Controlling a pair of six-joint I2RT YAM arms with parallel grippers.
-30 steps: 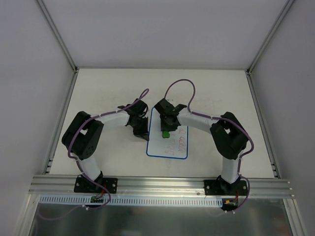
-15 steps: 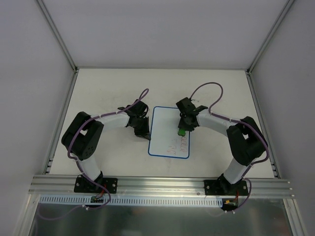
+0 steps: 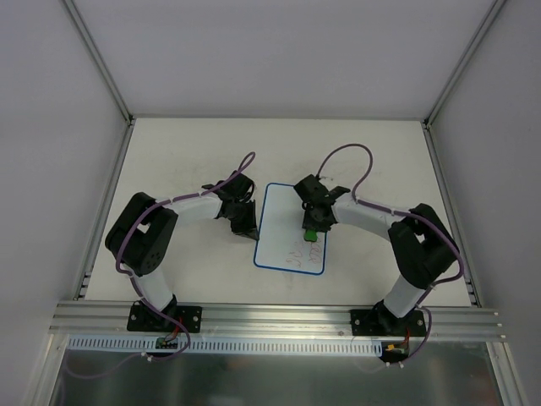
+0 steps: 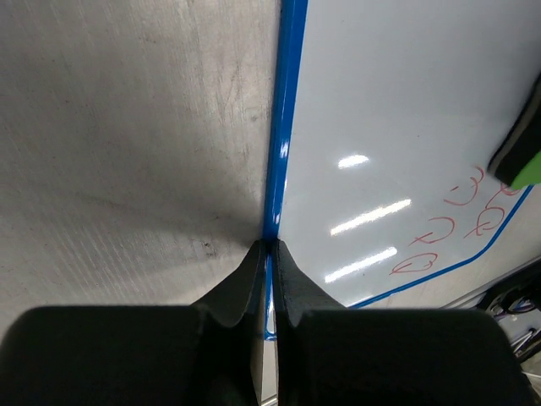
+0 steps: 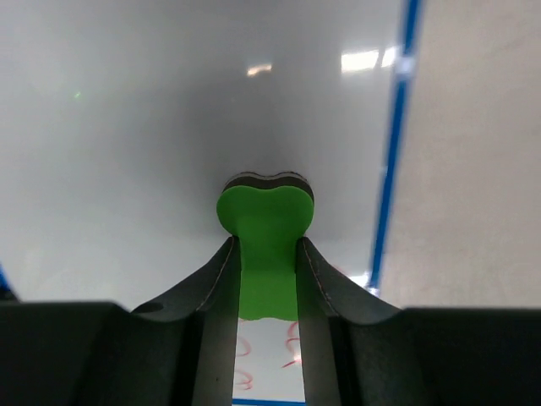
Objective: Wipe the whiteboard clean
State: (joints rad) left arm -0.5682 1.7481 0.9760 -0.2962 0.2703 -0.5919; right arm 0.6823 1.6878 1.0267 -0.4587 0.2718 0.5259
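Right end effector clamps green eraser on whiteboard, fingers partly hiding scribbles.

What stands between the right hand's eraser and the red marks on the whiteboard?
Nothing visible does. The right hand holds the green eraser over the whiteboard; the red marks lie on bare board just nearer the bases. The left hand rests at the left rim, aside.

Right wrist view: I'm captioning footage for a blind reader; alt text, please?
The right tool clamps a green bone-shaped eraser against the mostly blank whiteboard. A few red scribbles show nearer the camera, and the board's blue rim runs along the right.
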